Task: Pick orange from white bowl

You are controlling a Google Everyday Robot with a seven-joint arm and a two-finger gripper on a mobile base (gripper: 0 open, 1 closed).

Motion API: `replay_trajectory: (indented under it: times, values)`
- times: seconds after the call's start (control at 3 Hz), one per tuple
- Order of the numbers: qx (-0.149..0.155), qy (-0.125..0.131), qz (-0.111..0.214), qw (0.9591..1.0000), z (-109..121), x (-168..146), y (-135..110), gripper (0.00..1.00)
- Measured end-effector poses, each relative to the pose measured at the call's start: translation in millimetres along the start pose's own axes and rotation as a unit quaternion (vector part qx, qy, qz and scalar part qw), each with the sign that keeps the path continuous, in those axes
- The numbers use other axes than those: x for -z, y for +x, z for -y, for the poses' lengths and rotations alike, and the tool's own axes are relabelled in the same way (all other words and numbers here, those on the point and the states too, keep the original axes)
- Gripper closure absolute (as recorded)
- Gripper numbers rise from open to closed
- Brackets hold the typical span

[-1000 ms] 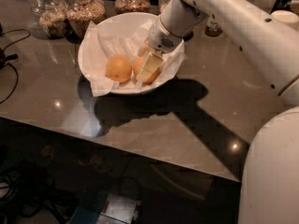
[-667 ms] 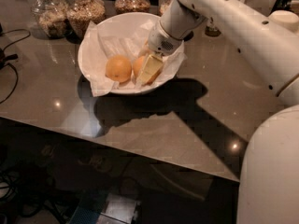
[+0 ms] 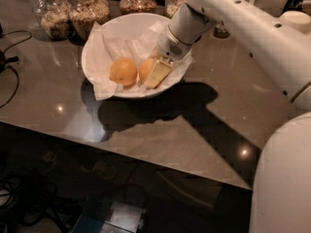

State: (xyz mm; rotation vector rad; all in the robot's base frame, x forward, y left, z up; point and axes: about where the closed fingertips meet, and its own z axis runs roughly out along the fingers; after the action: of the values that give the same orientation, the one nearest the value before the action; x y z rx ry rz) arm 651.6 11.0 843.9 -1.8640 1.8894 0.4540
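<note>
orange (image 3: 144, 69) in the white bowl (image 3: 127, 24) meets your gripper (image 3: 155, 75) (second orange (image 3: 123, 71) beside it); you cannot tell its grip.

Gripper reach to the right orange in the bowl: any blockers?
Probably not. The gripper is down inside the bowl, at the right orange. The left orange sits off to the side, and nothing lies between.

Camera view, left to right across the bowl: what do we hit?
white bowl left rim → left orange → right orange → hand, down in the bowl against the right orange → arm
</note>
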Motion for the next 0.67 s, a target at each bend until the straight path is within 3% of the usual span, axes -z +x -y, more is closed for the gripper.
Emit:
replay_trajectory:
  times: [0.33, 0.67]
  values:
    - [0.001, 0.006, -0.001, 1.0, -3.1, 2.8, 1.4, 0.97]
    - [0.011, 0.029, 0.025, 0.9992, -8.8, 28.2, -7.8, 1.0]
